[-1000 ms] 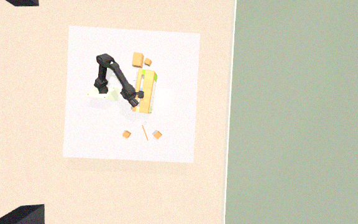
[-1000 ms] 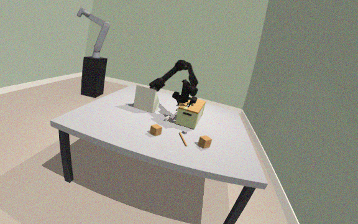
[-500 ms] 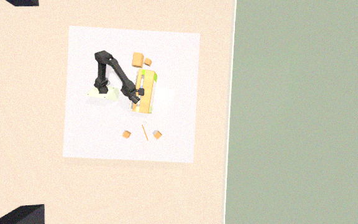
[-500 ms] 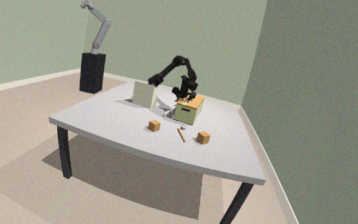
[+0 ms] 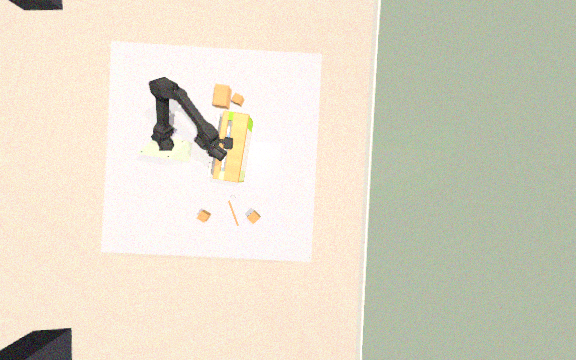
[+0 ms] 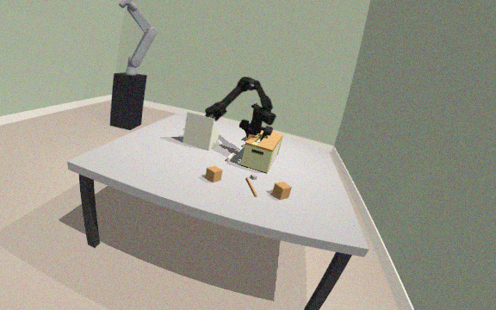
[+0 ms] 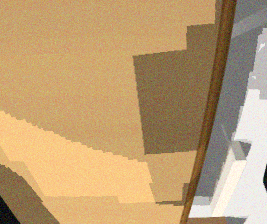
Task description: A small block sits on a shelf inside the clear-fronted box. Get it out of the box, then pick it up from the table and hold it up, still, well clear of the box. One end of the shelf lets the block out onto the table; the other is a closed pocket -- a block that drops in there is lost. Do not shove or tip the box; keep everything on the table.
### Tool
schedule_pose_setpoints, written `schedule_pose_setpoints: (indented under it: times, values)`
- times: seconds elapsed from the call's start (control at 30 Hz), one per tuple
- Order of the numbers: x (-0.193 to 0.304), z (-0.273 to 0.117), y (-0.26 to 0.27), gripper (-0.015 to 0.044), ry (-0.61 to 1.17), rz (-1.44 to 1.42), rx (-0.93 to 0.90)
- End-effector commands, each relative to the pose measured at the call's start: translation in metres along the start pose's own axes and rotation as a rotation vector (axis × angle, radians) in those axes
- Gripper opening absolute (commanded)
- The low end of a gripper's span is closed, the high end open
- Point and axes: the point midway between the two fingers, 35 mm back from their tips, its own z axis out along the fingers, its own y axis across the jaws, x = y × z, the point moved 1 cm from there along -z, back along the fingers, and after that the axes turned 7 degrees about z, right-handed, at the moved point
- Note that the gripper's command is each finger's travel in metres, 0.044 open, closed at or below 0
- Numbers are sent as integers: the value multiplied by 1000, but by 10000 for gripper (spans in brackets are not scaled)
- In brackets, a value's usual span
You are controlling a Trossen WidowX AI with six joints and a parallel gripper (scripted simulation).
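Note:
The box has an orange top and pale green sides; it stands near the middle of the table and also shows in the exterior view. My gripper is open and empty, low against the box's long side that faces my arm's base, at the top edge. In the wrist view the orange box top fills most of the frame, with my dark fingertips at the lower left and right edges around the gripper's middle. I cannot make out the small block on the shelf in any view.
Two orange cubes and a thin orange stick lie beyond one short end of the box. A larger orange block and a small one lie beyond the other end. A grey arm on a black pedestal stands off the table.

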Motion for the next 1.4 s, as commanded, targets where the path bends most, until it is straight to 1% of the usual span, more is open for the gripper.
schedule_pose_setpoints:
  times: [0.0,1.37]
  values:
    - [7,3,-1,400,4,-5,0]
    - [65,22,-8,400,7,-5,0]
